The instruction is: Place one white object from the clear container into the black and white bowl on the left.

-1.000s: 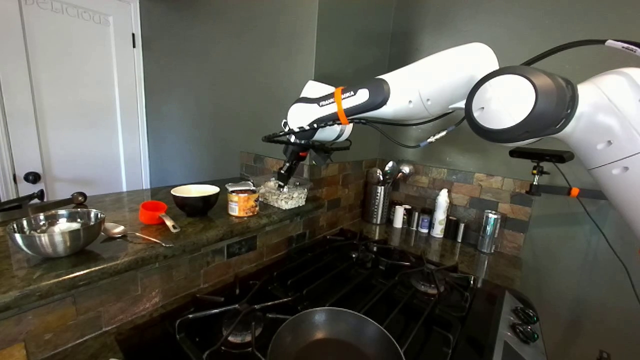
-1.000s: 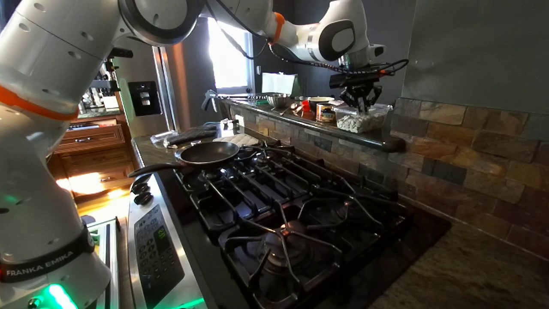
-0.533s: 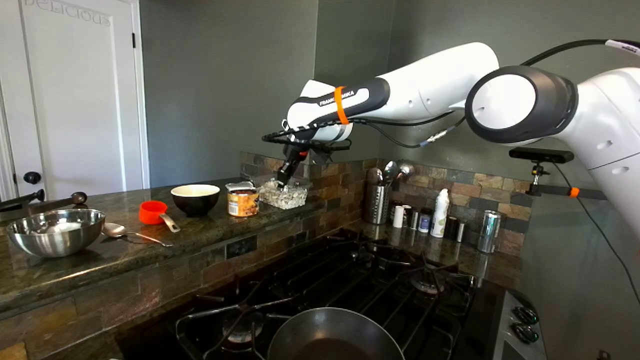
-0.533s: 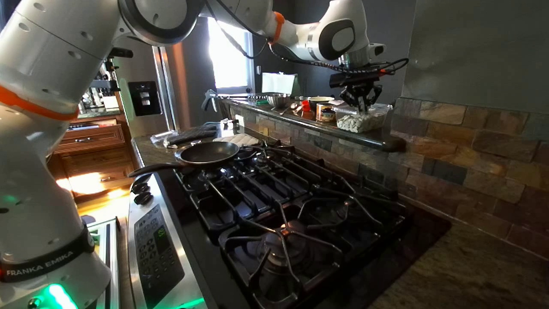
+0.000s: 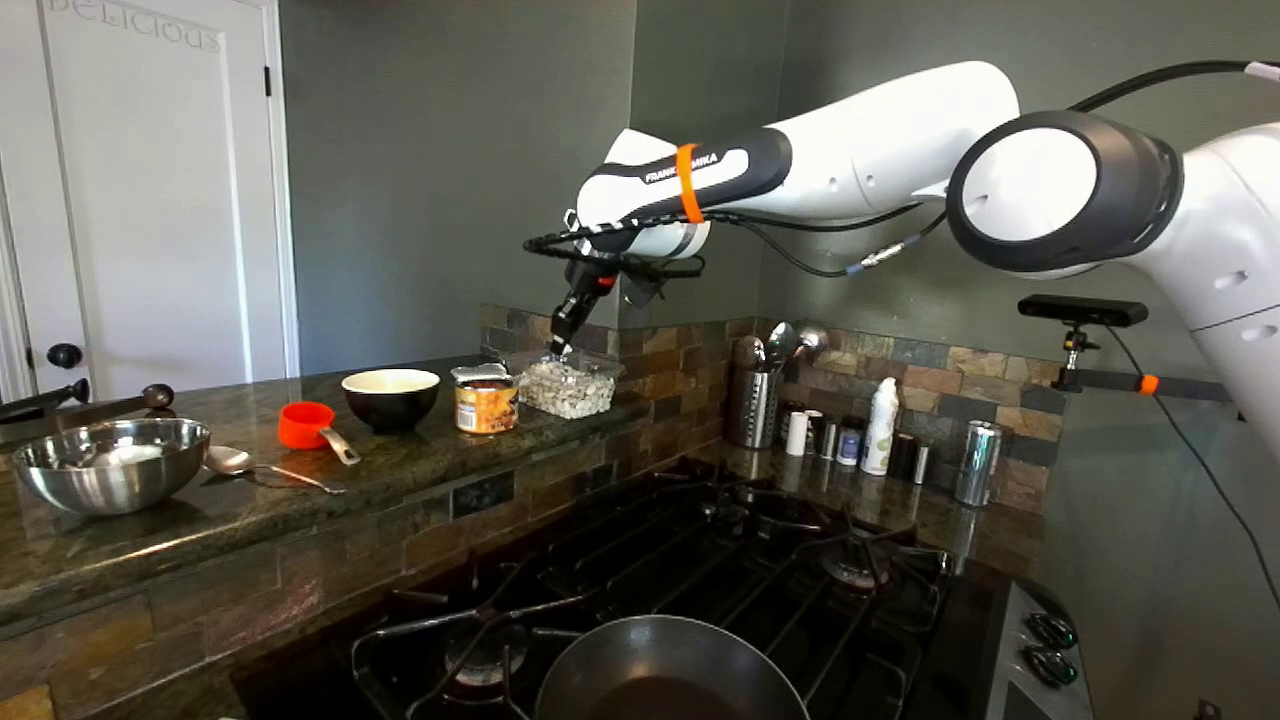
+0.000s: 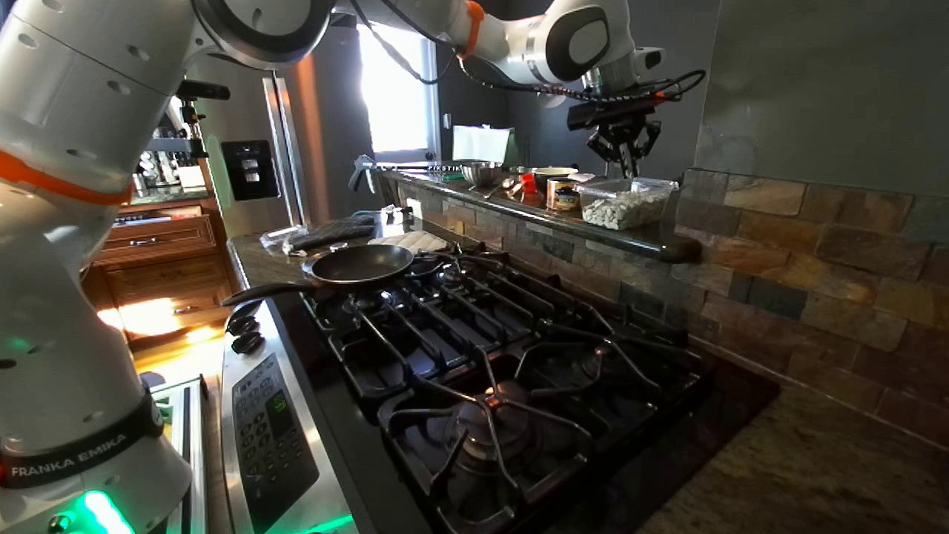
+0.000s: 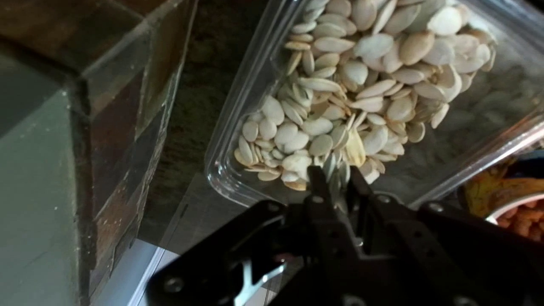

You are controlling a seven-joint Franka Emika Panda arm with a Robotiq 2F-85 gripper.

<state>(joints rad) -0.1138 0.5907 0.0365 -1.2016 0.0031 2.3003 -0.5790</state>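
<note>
The clear container is a low see-through tub of whitish flat seeds at the right end of the raised counter. It also shows in an exterior view and fills much of the wrist view. My gripper hangs just above its near rim side, pointing down. In the wrist view my gripper is closed to a narrow gap, with several white seeds pinched between its fingertips. The black and white bowl stands upright to the left, beyond the can; it is partly hidden in an exterior view.
An orange-labelled can with an open lid stands between bowl and tub. A red measuring cup, a spoon and a steel bowl lie farther left. A tiled wall is close beside the tub. A pan sits on the stove below.
My gripper has risen out of the seeds to above the tub, after staying down inside it in the earlier frames. The tub, can and bowl have not moved.
</note>
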